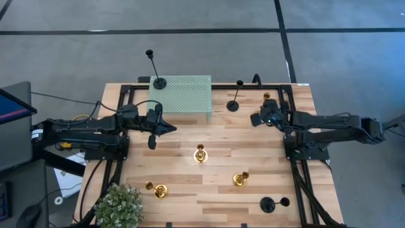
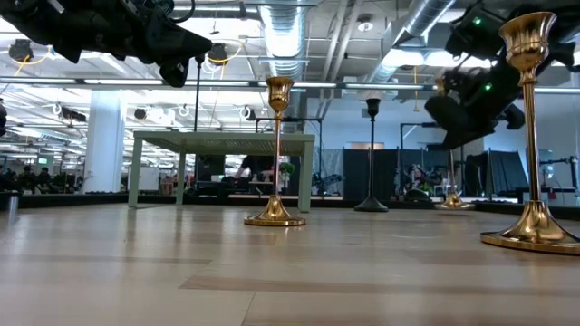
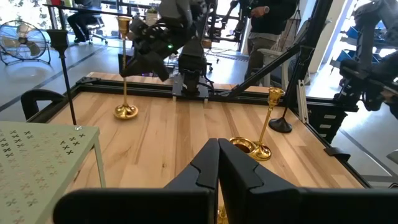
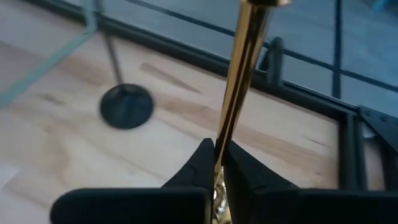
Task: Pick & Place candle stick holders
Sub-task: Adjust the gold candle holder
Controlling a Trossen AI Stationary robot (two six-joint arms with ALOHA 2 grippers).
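My right gripper (image 4: 217,163) pinches the tall shiny gold metal candlestick's stem (image 4: 239,87); a matte black round-based holder (image 4: 126,106) stands nearby. My left gripper (image 3: 218,163) hangs closed, empty.

Raised mesh platform (image 1: 181,95) at upper centre of the table (image 1: 190,187), one holder (image 1: 158,81) on its left corner, another holder (image 1: 233,104) just right of it, three holders (image 1: 200,154) spread across the middle, plant (image 1: 118,206) at lower left.
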